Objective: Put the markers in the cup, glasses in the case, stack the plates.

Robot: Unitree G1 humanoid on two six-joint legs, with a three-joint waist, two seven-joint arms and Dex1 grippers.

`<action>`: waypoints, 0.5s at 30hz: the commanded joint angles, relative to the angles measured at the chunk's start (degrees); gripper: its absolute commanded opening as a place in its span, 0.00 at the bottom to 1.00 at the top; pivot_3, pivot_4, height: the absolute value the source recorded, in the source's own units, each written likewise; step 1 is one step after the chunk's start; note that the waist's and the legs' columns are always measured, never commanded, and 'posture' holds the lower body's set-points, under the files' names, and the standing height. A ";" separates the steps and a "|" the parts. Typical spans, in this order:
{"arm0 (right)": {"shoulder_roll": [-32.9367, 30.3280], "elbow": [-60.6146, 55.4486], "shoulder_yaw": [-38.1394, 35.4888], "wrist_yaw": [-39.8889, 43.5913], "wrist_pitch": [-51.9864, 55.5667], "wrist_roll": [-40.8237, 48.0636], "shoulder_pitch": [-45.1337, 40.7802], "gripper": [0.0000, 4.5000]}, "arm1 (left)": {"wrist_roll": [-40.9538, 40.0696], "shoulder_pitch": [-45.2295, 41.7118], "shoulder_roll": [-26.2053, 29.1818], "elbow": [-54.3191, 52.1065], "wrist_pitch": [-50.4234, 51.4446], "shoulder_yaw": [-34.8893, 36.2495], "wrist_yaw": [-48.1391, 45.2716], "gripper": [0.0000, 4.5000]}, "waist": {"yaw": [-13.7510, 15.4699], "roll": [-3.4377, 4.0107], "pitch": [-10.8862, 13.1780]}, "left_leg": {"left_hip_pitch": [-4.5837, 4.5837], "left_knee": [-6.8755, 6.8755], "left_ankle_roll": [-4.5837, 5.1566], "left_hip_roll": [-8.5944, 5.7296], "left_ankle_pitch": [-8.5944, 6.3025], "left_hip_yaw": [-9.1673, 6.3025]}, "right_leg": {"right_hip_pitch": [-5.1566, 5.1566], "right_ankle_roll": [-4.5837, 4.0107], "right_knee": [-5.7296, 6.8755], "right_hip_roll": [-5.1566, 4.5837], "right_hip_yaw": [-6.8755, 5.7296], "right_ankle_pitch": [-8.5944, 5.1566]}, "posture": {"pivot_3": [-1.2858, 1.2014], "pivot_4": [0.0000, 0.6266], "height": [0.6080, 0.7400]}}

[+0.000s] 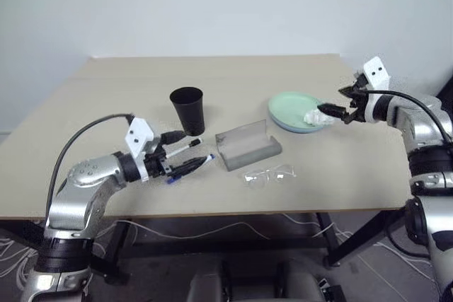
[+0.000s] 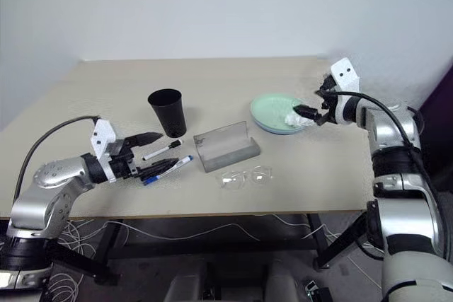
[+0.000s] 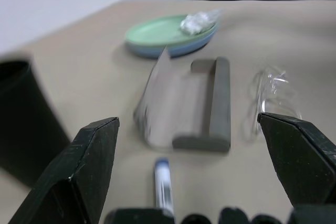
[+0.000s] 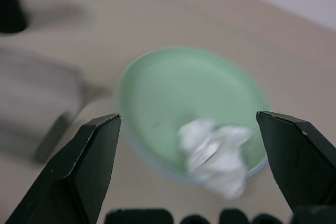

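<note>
On the tabletop (image 1: 212, 76), the black cup (image 1: 187, 109) is standing upright at about nine o'clock from the grey case (image 1: 248, 148), which is lying open with its translucent lid raised. Two markers are lying just beside each other at about seven o'clock from the cup: the black-capped marker (image 1: 185, 146) nearer the cup, and the blue-capped marker (image 2: 170, 168) partly under the left tool (image 1: 185, 155), whose fingers are spreading wide above them and gripping nothing. The glasses (image 1: 269, 175) are resting at five o'clock from the case, close to it but apart. The mint green plate (image 1: 291, 109) is sitting on the light blue plate (image 3: 178, 51), at about two o'clock from the case, with a crumpled white tissue (image 1: 314, 117) lying near its rim. The right tool (image 1: 340, 104) is hanging just above that tissue, fingers wide apart and empty.
</note>
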 commanded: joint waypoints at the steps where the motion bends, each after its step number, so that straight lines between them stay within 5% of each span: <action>1: -5.36 -10.04 -1.23 6.56 2.99 3.88 1.26 0.99 | 3.31 -6.96 0.31 -0.92 -0.58 -5.31 -2.47 1.00 | 0.20 0.00 0.00 | 0.00 0.00 0.00 0.00 0.00 -0.01 | 0.00 0.00 -0.01 0.01 -0.01 0.00 | 0.52 0.00 0.24; 15: -11.02 -22.37 -1.17 10.21 10.66 8.80 8.65 0.99 | 16.08 -28.71 -10.52 7.43 9.70 -27.77 -5.36 1.00 | 0.76 -0.04 0.02 | -0.01 -0.02 0.23 -0.06 0.16 -0.10 | 0.19 0.02 -0.33 0.03 -0.04 0.00 | 0.52 0.00 0.24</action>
